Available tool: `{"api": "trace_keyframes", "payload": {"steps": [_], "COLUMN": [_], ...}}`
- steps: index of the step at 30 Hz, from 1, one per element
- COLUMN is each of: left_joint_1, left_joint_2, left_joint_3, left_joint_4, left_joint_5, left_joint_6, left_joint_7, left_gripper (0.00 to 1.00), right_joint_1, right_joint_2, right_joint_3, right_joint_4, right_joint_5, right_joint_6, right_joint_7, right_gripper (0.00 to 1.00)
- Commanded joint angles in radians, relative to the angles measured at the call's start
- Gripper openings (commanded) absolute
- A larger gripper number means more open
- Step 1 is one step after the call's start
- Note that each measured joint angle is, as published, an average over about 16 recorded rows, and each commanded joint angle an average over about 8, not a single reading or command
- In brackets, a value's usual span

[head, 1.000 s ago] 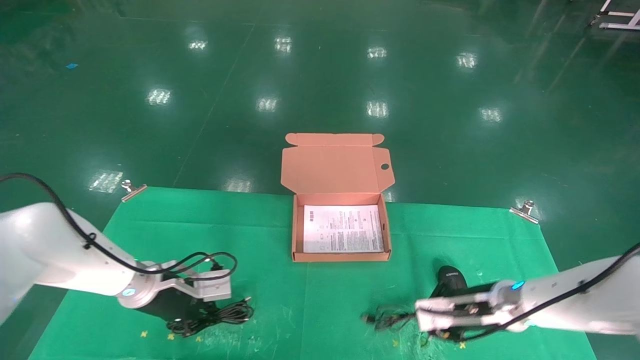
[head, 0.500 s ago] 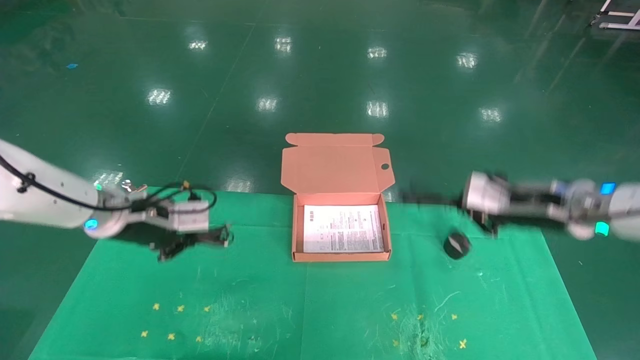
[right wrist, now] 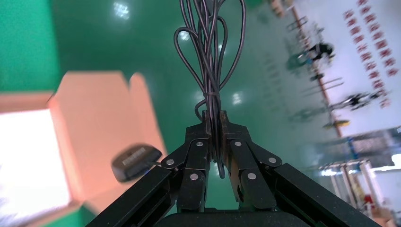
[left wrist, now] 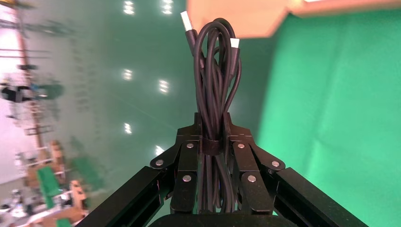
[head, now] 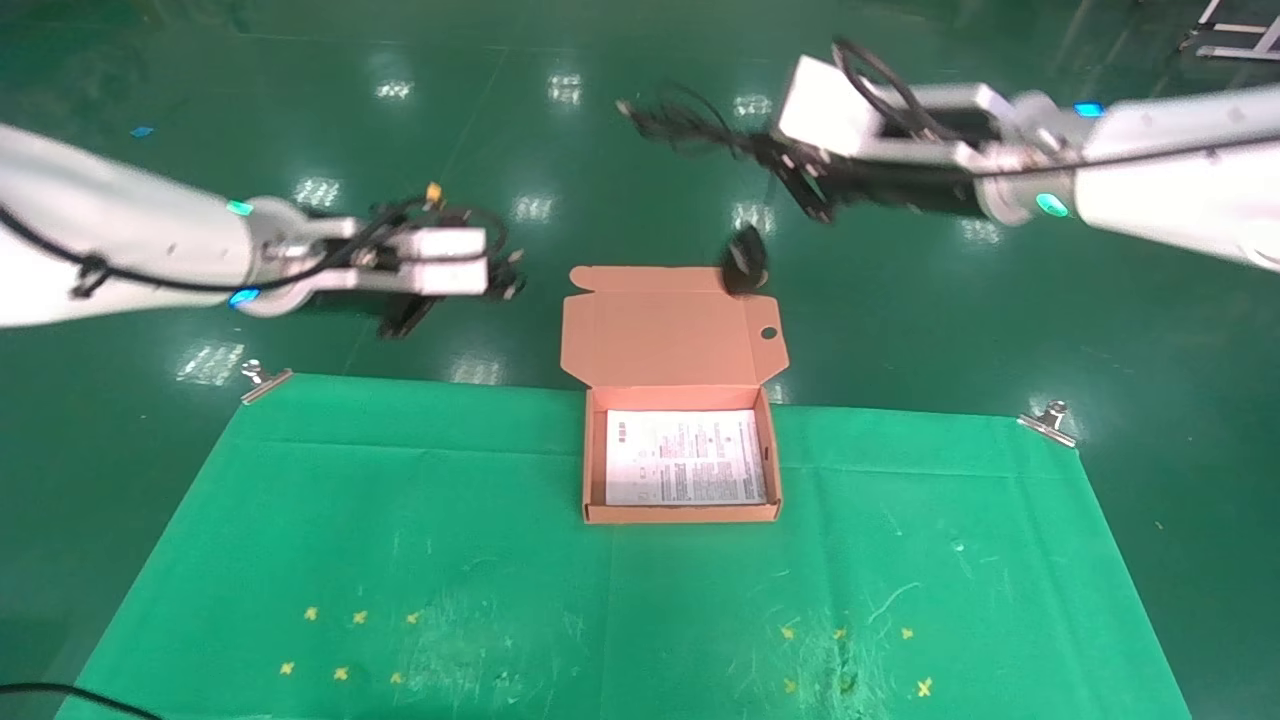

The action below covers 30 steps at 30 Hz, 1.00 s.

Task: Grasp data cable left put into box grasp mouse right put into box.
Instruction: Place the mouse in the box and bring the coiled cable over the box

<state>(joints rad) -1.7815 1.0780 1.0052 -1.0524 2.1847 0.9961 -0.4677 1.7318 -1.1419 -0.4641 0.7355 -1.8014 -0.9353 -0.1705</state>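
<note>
The orange-pink box lies open at the mat's far middle, with a white printed sheet inside and its lid flap lying back. My left gripper is raised left of the lid and is shut on the looped black data cable. My right gripper is held high, to the right of the lid, and is shut on the mouse's thin cord. The black mouse dangles from that cord over the lid's far right corner; it also shows in the right wrist view.
A green mat covers the table, held by metal clips at the far left corner and the far right corner. Small yellow marks dot its near part. Glossy green floor lies beyond.
Both arms rose from the mat's near part and swung up toward the box lid. The data cable and the mouse left the mat and now hang in the air.
</note>
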Motion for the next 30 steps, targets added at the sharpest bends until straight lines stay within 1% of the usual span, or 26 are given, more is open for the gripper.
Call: {"api": "trace_keyframes", "payload": {"steps": [1, 6, 10, 13, 18, 23, 30], "left_joint_1": [-0.011, -0.033, -0.043, -0.044, -0.029, -0.016, -0.006], "left_joint_2": [0.015, 0.028, 0.029, 0.026, 0.008, -0.018, -0.058], "left_joint_3": [-0.007, -0.026, -0.032, -0.032, -0.019, -0.002, 0.016], "left_joint_4": [0.006, 0.037, 0.046, 0.046, 0.035, 0.003, -0.073], "left_joint_5": [0.013, -0.018, -0.032, -0.035, -0.024, 0.008, 0.072], "left_joint_6": [-0.026, -0.055, -0.062, -0.061, -0.035, 0.012, 0.093], "left_joint_7": [-0.01, 0.014, 0.029, 0.036, 0.033, 0.001, -0.091], "left_gripper": [0.0, 0.0, 0.0, 0.0, 0.0, 0.0, 0.0], "right_joint_1": [0.028, 0.07, 0.09, 0.095, 0.077, 0.054, 0.028], "right_joint_2": [-0.041, -0.091, -0.109, -0.119, -0.129, -0.153, -0.199], "right_joint_3": [0.001, 0.005, 0.006, 0.006, -0.004, -0.022, -0.049], "right_joint_4": [-0.027, -0.083, -0.109, -0.12, -0.134, -0.17, -0.223], "right_joint_5": [0.004, 0.02, 0.026, 0.027, 0.015, -0.005, -0.007], "right_joint_6": [0.023, 0.038, 0.04, 0.042, 0.047, 0.058, 0.069], "right_joint_7": [-0.012, -0.059, -0.077, -0.084, -0.086, -0.095, -0.118], "right_gripper": [0.0, 0.0, 0.0, 0.0, 0.0, 0.0, 0.0]}}
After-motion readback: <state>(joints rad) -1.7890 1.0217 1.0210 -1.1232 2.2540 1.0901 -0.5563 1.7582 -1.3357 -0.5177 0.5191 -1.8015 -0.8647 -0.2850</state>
